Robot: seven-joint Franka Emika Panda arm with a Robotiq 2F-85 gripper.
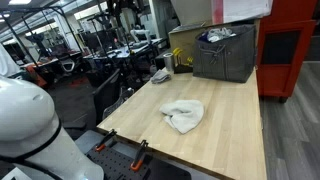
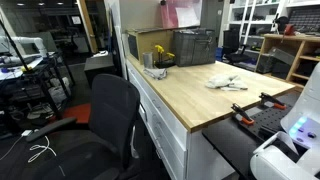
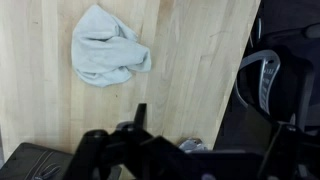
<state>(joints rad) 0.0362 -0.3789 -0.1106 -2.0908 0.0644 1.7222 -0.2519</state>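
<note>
A crumpled white cloth (image 1: 183, 115) lies on the light wooden table (image 1: 235, 130). It shows in both exterior views (image 2: 225, 83) and at the upper left of the wrist view (image 3: 108, 47). My gripper (image 3: 200, 140) appears in the wrist view, as dark fingers along the bottom edge. It hangs above the table's edge, well apart from the cloth. The fingers look spread and hold nothing. A small grey shape (image 3: 190, 147) shows between them, too blurred to name. The arm's white body (image 1: 30, 120) shows in the exterior views, and the gripper near the top of the first.
A grey bin (image 1: 225, 52) stands at the far end of the table, with small items (image 1: 160, 73) and a yellow object (image 2: 160, 55) beside it. Orange clamps (image 1: 140, 150) grip the near edge. A black office chair (image 2: 110, 120) stands beside the table. A red cabinet (image 1: 290, 50) is behind.
</note>
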